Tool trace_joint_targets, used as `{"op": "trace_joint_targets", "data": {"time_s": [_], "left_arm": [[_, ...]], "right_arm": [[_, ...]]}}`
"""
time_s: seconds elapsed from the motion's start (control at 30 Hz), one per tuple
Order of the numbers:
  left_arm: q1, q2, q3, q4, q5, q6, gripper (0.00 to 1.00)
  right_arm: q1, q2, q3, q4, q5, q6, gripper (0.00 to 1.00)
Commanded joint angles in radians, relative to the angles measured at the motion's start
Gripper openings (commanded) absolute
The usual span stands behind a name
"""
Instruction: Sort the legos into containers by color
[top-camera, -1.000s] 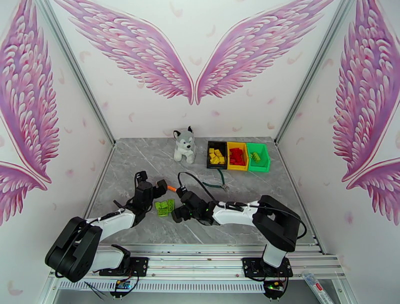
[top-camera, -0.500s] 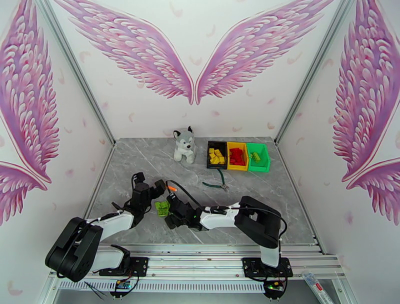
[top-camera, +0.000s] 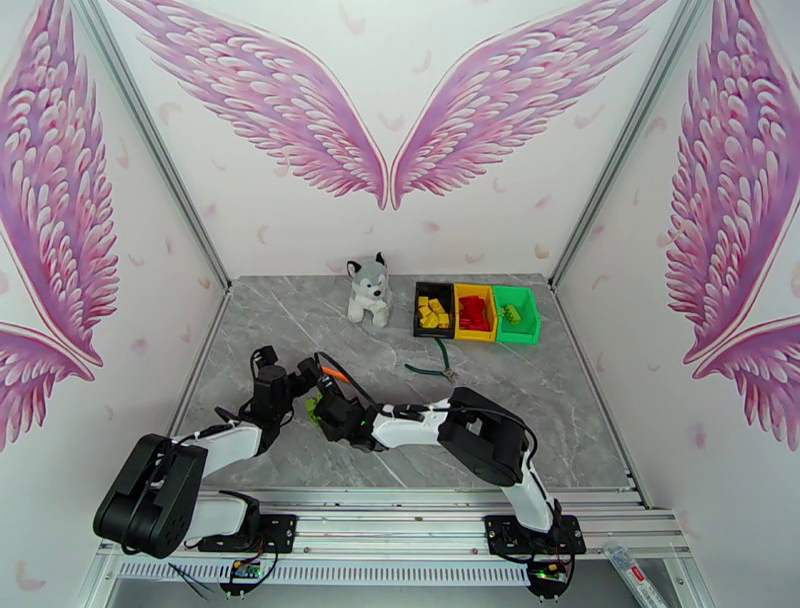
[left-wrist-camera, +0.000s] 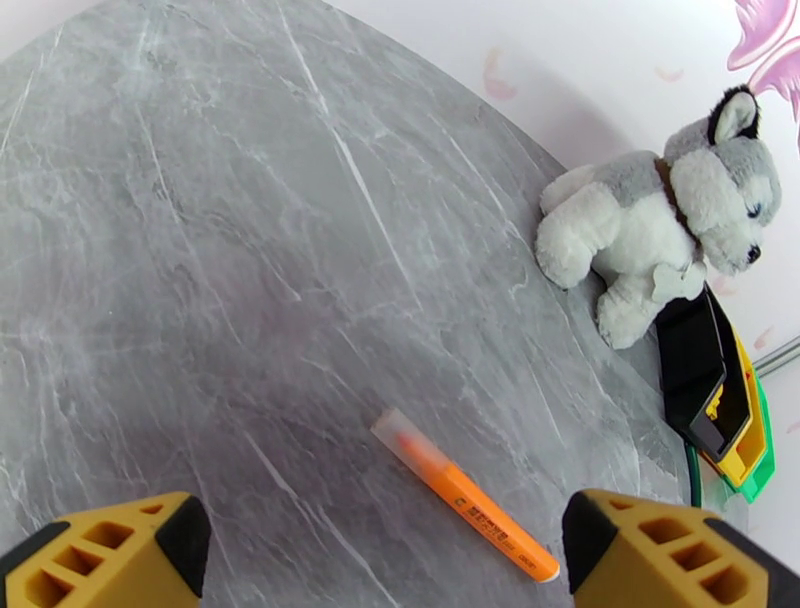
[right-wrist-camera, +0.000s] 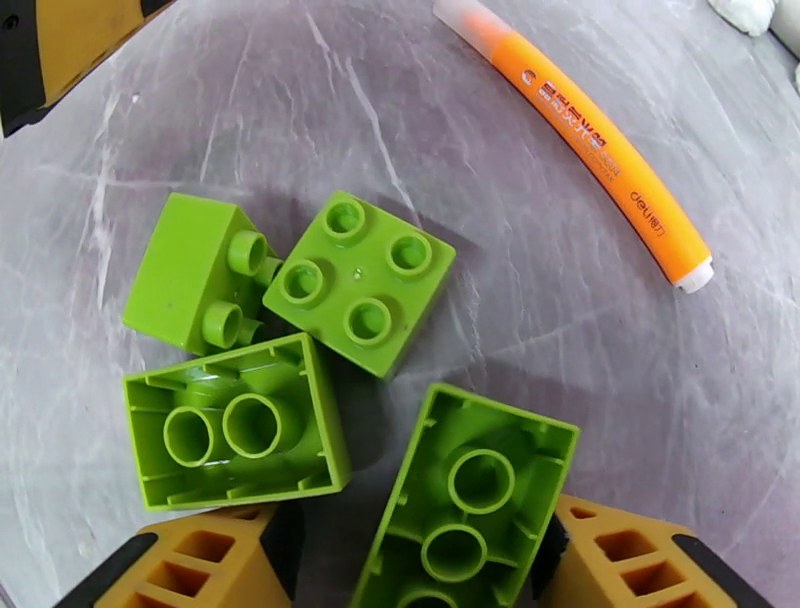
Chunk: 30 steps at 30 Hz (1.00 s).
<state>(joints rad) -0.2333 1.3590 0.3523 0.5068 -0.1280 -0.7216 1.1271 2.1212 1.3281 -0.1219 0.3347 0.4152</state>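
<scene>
While the grey marbled table (top-camera: 520, 400) lies smooth and mostly bare, both arms reach over its near left part. The right arm (top-camera: 480, 440), with white and black shells, has swung to the left since a second ago. Then it stood just right of the green bricks; now the right gripper (top-camera: 325, 408) is over them and hides most of them from above. The left gripper (top-camera: 305, 378) has drawn a little to the left, and its yellow fingers (left-wrist-camera: 120, 550) stand wide apart with nothing between them.

At the far edge sits a fluffy husky toy (top-camera: 367, 290). Right of it are the containers (top-camera: 475, 337), a joined row of black, yellow and green bins that hold yellow, red and green bricks in that order. Thin pliers (top-camera: 432, 368) lie just near of the row. A smooth round orange marker (right-wrist-camera: 580, 130) lies just far of the bricks.

Four legos (right-wrist-camera: 360, 282) remain on the table, lime green and glossy, close together:
- One is square, with four studs up.
- One lies on its side, its studs pointing right at the square one.
- One oblong brick lies hollow side up, its long axis left to right.
- Another hollow-up brick points near to far, leaning right, between the right fingers (right-wrist-camera: 640, 560).

Whether these fingers already press on it cannot be told.
</scene>
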Motion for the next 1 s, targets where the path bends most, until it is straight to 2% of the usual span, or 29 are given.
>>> {"op": "trace_joint_targets", "data": {"time_s": [0.0, 0.13, 0.4, 0.67, 0.8, 0.97], "left_arm": [[0.005, 0.026, -0.003, 0.026, 0.034, 0.001, 0.99], [0.003, 0.054, 0.006, 0.045, 0.053, 0.000, 0.99], [-0.034, 0.093, 0.020, 0.073, 0.063, 0.005, 0.99], [-0.142, 0.113, 0.080, 0.078, 0.078, 0.054, 0.99], [-0.223, 0.139, 0.138, 0.069, 0.090, 0.099, 0.99], [-0.327, 0.201, 0.226, 0.065, 0.115, 0.155, 0.99]], "right_arm": [[0.000, 0.051, 0.000, -0.087, 0.033, 0.024, 0.58], [-0.001, 0.025, -0.038, -0.082, 0.034, 0.040, 0.52], [-0.030, -0.063, -0.146, -0.015, 0.009, 0.069, 0.27], [-0.130, -0.217, -0.302, 0.080, -0.067, 0.091, 0.20], [-0.216, -0.305, -0.385, 0.119, -0.108, 0.109, 0.16], [-0.344, -0.438, -0.474, 0.112, -0.084, 0.126, 0.16]]}}
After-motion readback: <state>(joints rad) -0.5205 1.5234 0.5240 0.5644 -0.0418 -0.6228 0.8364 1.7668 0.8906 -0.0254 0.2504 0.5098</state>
